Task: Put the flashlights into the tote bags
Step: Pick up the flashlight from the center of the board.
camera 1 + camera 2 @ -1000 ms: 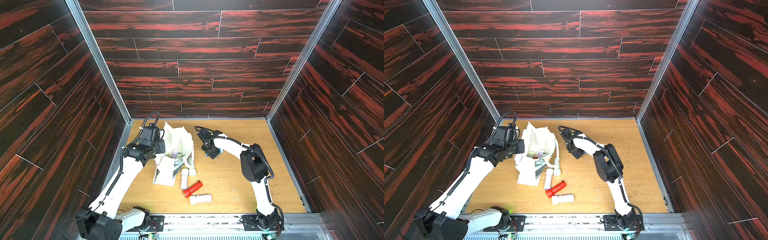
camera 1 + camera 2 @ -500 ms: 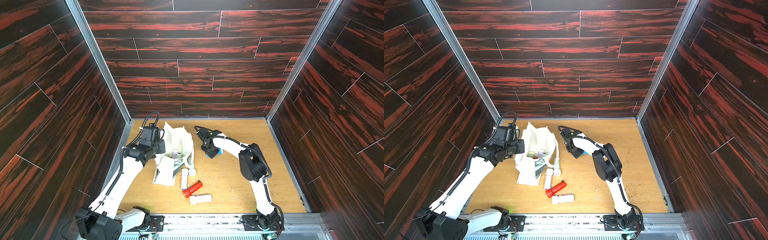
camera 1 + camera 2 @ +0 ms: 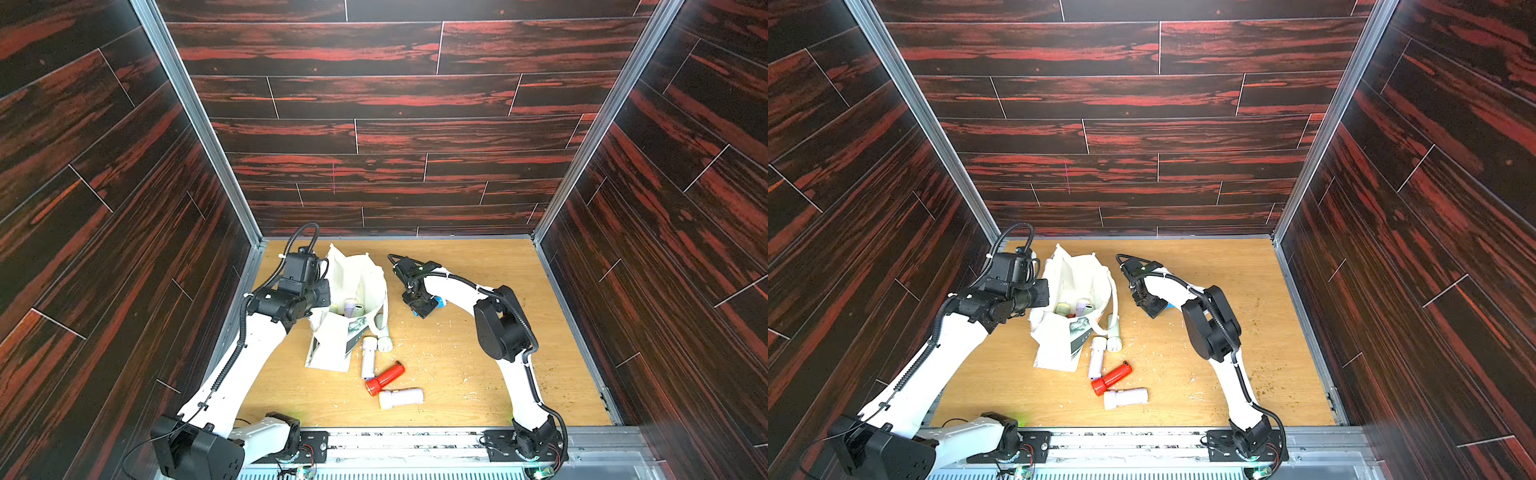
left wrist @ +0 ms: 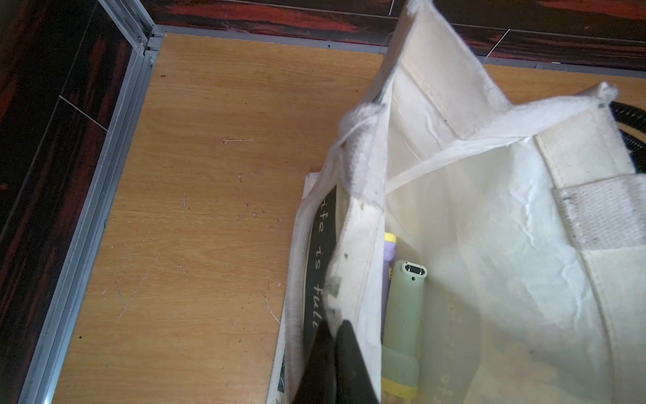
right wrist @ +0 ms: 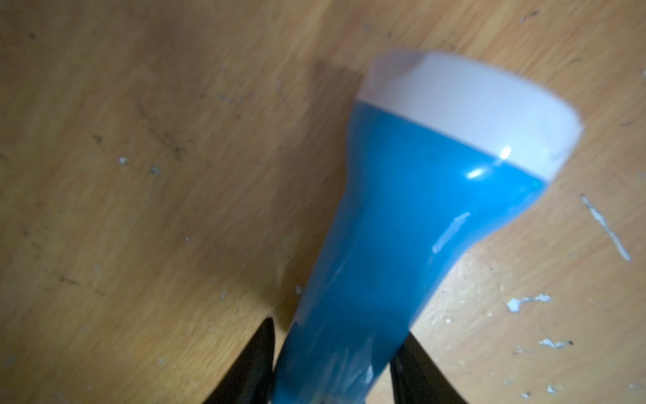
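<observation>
The off-white tote bag [image 3: 357, 278] [image 3: 1077, 274] stands open at the back left, its rim pinched in my shut left gripper [image 4: 335, 335] [image 3: 322, 293]. Inside lie a pale green flashlight [image 4: 403, 314] and a lilac one [image 4: 387, 266]. To the right of the bag, my right gripper [image 5: 338, 328] [image 3: 422, 305] has its fingers against both sides of the blue flashlight [image 5: 402, 227] [image 3: 1170, 306], which lies on the table. In front of the bag lie two white flashlights [image 3: 367, 357] [image 3: 384, 338], a red flashlight [image 3: 384, 377] and a lilac-white flashlight [image 3: 401, 397].
Dark wood-patterned walls [image 3: 374, 137] enclose the wooden table [image 3: 478, 374] on three sides. A metal rail [image 3: 415, 440] with both arm bases runs along the front edge. Small white flecks are scattered over the tabletop.
My right gripper's jaws have narrowed onto the blue flashlight, and the arm has barely shifted. The left arm and the bag have stayed still.
</observation>
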You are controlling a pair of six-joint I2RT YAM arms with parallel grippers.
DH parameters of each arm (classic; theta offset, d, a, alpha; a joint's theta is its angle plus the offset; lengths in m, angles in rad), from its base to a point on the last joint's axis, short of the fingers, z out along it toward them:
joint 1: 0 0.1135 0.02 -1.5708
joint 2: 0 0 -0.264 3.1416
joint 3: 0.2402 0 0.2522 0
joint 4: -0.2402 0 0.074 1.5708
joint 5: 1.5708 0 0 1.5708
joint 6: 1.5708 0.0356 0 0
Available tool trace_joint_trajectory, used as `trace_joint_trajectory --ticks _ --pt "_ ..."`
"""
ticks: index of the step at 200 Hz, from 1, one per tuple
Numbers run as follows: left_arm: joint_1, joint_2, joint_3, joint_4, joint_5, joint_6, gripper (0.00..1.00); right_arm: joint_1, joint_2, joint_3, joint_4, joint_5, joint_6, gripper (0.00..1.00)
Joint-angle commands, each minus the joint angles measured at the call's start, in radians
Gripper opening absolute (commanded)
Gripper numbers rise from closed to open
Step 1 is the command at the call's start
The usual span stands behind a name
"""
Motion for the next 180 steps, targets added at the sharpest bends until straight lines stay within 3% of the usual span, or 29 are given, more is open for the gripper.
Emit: trace_joint_trajectory --ticks 1,97,140,162,180 --pt "-0.006 -0.019 -0.023 -0.029 0.005 0.016 0.00 -0.004 0.046 0.016 -0.041 0.002 0.005 0.49" --pt "-0.006 -0.020 -0.016 -0.033 0.014 0.010 0.00 -0.003 -0.009 -0.006 -0.042 0.012 0.001 0.30" --pt "-0.004 -0.038 -0.017 -0.005 0.080 -0.030 0.00 0.000 -0.198 -0.122 0.007 0.099 -0.026 0.17" --pt "-0.004 -0.040 -0.017 0.014 0.115 -0.051 0.00 0.000 -0.352 -0.272 0.125 0.118 -0.079 0.00" --pt "-0.001 -0.041 -0.013 0.021 0.137 -0.065 0.00 0.001 -0.468 -0.392 0.235 0.115 -0.142 0.00"
